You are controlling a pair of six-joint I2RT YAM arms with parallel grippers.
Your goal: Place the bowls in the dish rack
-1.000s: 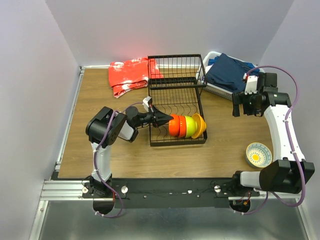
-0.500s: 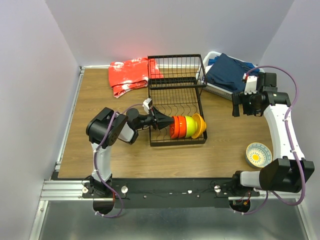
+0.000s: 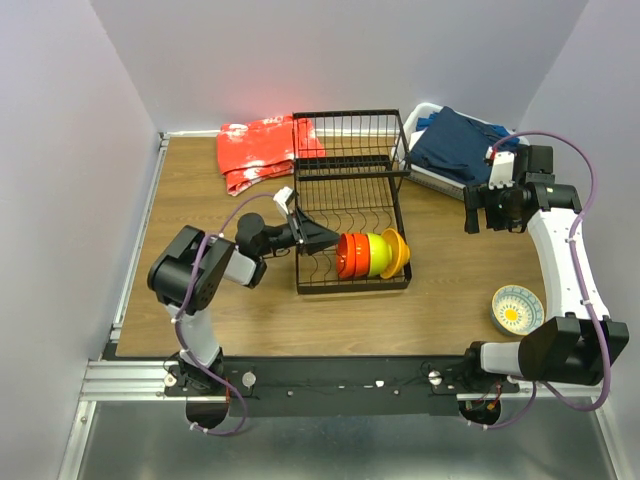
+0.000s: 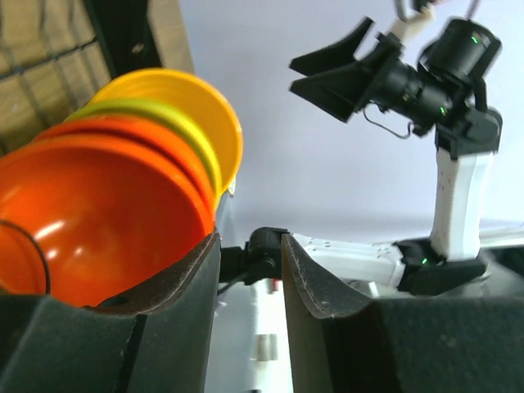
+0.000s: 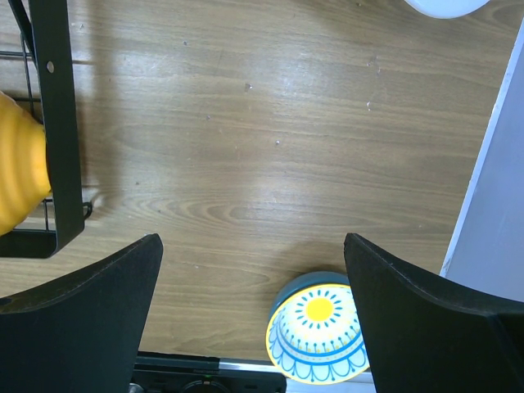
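Four bowls stand on edge, nested in the front of the black wire dish rack (image 3: pixel 350 190): two red-orange (image 3: pixel 350 255), one lime green (image 3: pixel 378 254) and one yellow-orange (image 3: pixel 398 252). My left gripper (image 3: pixel 320 237) is just left of the left red-orange bowl (image 4: pixel 90 221), open, with nothing between its fingers (image 4: pixel 250 246); the bowl lies beside its left finger. The white bowl with blue pattern (image 3: pixel 517 309) sits on the table at the front right. My right gripper (image 3: pixel 487 222) hangs above the table, wide open (image 5: pixel 252 246), with that bowl (image 5: pixel 323 336) below it near the right finger.
A red cloth (image 3: pixel 262 150) lies at the back left of the rack. A white basket holding blue cloth (image 3: pixel 455 145) stands at the back right. The rack's front corner (image 5: pixel 57 123) and the yellow-orange bowl (image 5: pixel 16 172) show at the right wrist view's left edge.
My left gripper has opened off the left red-orange bowl and drawn back to the left, its elbow swinging left. The four bowls stay in the rack. The right arm has not moved.
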